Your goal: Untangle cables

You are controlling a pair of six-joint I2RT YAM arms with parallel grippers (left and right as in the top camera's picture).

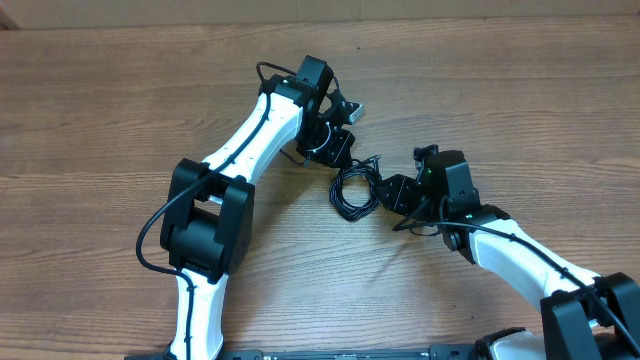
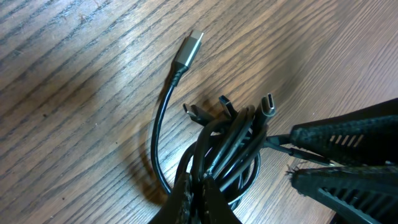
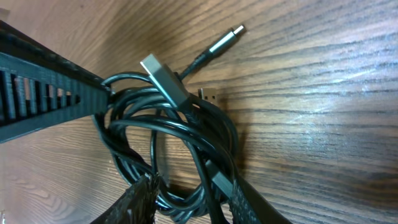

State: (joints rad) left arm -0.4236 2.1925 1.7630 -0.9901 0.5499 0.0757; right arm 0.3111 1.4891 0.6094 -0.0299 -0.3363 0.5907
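The cables [image 1: 352, 192] are a small tangled coil of thin black cords on the wooden table, between my two grippers. In the left wrist view the coil [image 2: 233, 143] shows several plug ends, and one silvery-tipped plug [image 2: 189, 48] trails out to the upper left. My left gripper [image 1: 342, 165] [image 2: 199, 186] is shut on strands at the coil's edge. In the right wrist view the coil [image 3: 174, 137] lies with two grey plugs on top. My right gripper [image 1: 380, 195] [image 3: 193, 196] is open, its fingers straddling the coil's near side.
The wooden table [image 1: 120, 130] extends all around the coil. The right gripper's fingers [image 2: 339, 134] show at the right of the left wrist view. A left gripper finger [image 3: 43, 81] crosses the left of the right wrist view.
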